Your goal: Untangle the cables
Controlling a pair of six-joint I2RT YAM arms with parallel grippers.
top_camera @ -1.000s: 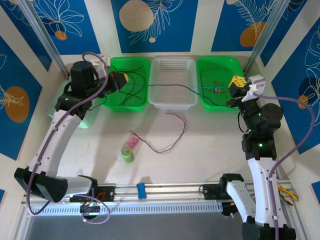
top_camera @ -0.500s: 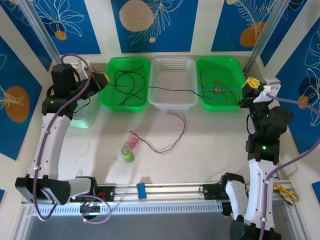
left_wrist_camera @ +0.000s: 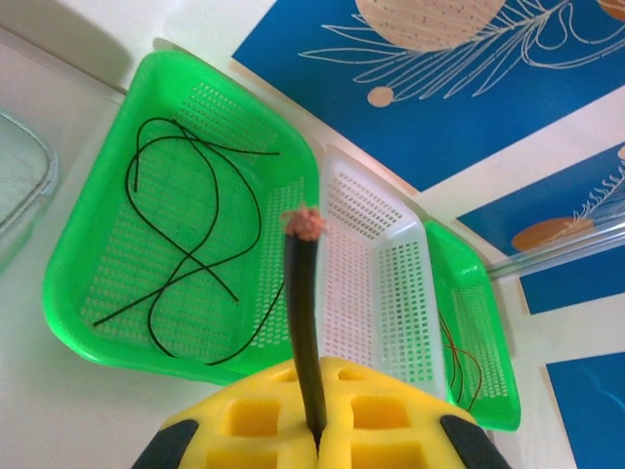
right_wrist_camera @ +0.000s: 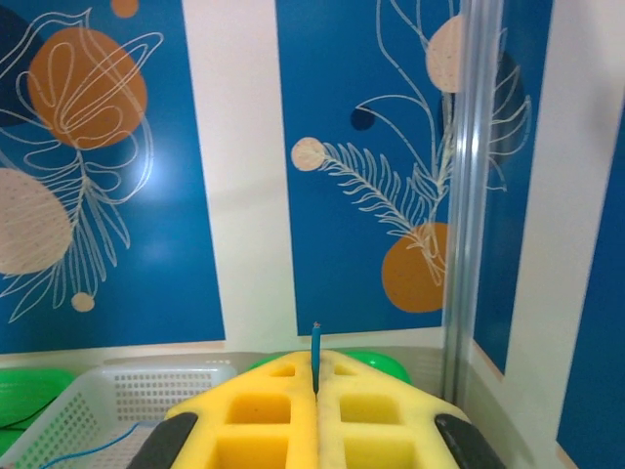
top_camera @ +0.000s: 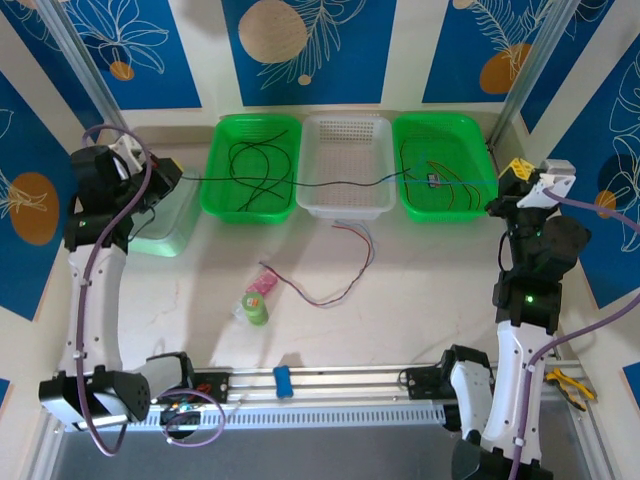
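My left gripper (top_camera: 166, 176) is at the far left, shut on the end of a black cable (top_camera: 330, 183). This cable runs taut over the left green basket (top_camera: 212, 200) and the white basket (top_camera: 347, 135). In the left wrist view the black cable (left_wrist_camera: 301, 313) sticks out of the closed yellow pads (left_wrist_camera: 244, 420), its copper tip bare. My right gripper (top_camera: 515, 178) is shut on a blue cable (top_camera: 465, 182) that runs over the right green basket (top_camera: 470, 130). Its end (right_wrist_camera: 314, 357) pokes up between the pads. The two cables meet near a knot (top_camera: 432, 180).
Loose black cables (top_camera: 255, 165) lie in the left green basket, red and black ones (top_camera: 445, 200) in the right one. A pink-red cable (top_camera: 345, 270) lies on the table, near a green roll (top_camera: 256, 308). A clear tub (top_camera: 165, 232) stands at left.
Both grippers have moved outward, the left one far to the left and the right one to the right. The black and blue cables are now stretched straighter between them.
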